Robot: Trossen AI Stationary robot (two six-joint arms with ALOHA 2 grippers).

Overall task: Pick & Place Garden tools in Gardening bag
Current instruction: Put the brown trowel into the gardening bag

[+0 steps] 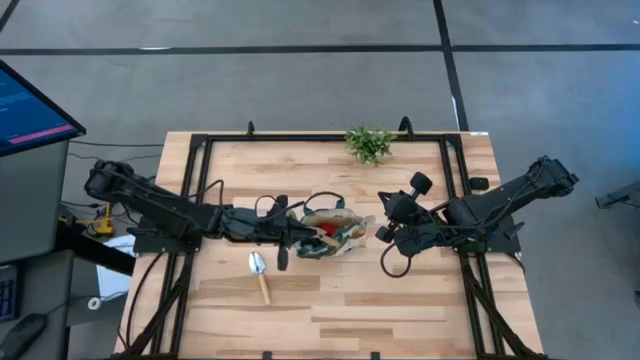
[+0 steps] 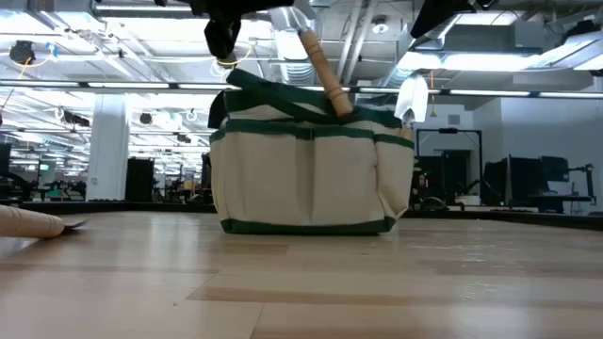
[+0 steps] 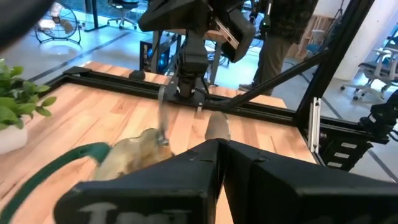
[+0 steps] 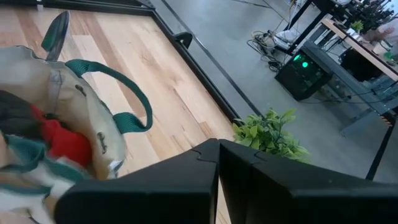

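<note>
Gardening bag (image 1: pixel 333 232) mid-table, handles and blades poking out; one trowel (image 1: pixel 260 274) lying on the boards just in front. Left gripper (image 1: pixel 291 236) at the bag's rim, right gripper (image 1: pixel 386 234) just beside it — both pressed together, the left holding a wooden-handled tool, the right nothing visible. Risk: snagging a loop handle (image 4: pixel 118 99) and tipping the bag. Contents mostly hidden — count unclear.

The gardening bag (image 2: pixel 311 174) is pale khaki with dark green trim (a red item (image 4: pixel 62 143) shows inside), the trowel (image 1: pixel 260 275) silver-bladed with a light wooden handle, the plant sprig (image 1: pixel 369 143) green, the table (image 1: pixel 330 310) pale striped wood
</note>
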